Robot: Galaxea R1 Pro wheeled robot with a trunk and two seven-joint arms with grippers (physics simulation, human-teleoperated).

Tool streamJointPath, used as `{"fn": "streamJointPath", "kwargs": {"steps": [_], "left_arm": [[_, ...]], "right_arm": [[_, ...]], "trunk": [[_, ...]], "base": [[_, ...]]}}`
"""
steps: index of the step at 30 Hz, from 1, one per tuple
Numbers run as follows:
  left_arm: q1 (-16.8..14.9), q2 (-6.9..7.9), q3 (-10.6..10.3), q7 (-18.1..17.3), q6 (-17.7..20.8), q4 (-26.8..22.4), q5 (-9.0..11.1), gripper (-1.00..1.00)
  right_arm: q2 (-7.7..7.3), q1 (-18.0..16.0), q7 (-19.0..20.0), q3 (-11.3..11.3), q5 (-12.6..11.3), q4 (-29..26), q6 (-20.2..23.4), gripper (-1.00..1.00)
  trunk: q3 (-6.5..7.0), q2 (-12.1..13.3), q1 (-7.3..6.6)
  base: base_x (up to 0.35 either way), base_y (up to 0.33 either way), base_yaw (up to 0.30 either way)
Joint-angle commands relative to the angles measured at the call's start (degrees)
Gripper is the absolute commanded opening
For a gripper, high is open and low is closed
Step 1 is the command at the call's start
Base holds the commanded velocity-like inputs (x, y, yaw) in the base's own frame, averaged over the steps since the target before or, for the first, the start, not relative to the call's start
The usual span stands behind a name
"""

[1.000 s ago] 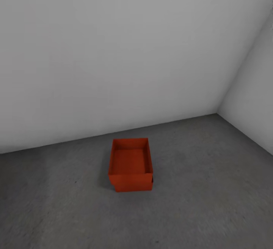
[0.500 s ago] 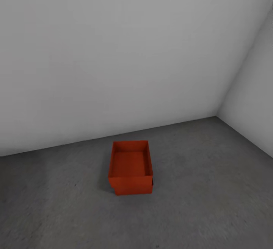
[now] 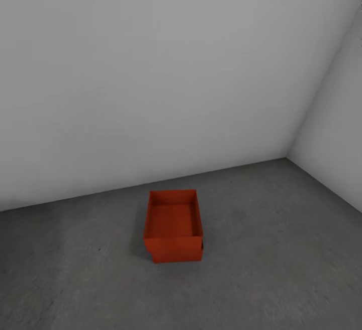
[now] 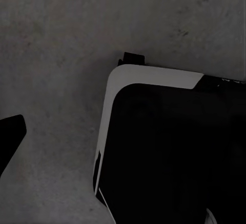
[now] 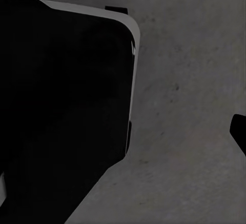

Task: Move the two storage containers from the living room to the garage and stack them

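Two orange-red storage containers stand stacked on the garage's grey concrete floor (image 3: 281,254), close to the back wall. The upper container (image 3: 172,218) is open-topped and empty. It sits slightly askew on the lower container (image 3: 177,257), of which a strip of front wall and its corners show beneath. In the left wrist view one dark fingertip (image 4: 9,138) of my left gripper pokes in over bare concrete. The right wrist view shows one dark fingertip (image 5: 239,130) of my right gripper the same way. Neither is near the containers.
Plain pale grey walls (image 3: 151,78) meet in a corner (image 3: 287,157) at the right. My own black base with its white rim (image 4: 169,152) (image 5: 61,96) shows in both wrist views above the concrete.
The whole head view has slid slightly downward, so the camera moved. The stacked containers themselves have not shifted on the floor.
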Motion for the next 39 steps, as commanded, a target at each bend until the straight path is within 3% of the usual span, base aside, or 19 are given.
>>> {"fn": "streamJointPath", "kwargs": {"steps": [1, 39], "left_arm": [[-0.04, 0.01, -0.48, -0.25, -0.18, 0.07, 0.6, 1.0], [-0.04, 0.01, -0.48, -0.25, -0.18, 0.07, 0.6, 1.0]], "right_arm": [[0.03, -0.07, -0.02, 0.49, -0.51, 0.19, -0.35, 1.0], [-0.05, -0.07, 0.09, 0.49, -0.49, 0.17, -0.35, 1.0]], "trunk": [[0.03, -0.05, 0.01], [3.63, -0.05, 0.01]], "base": [[0.0, 0.0, 0.0], [0.0, 0.0, 0.0]]}}
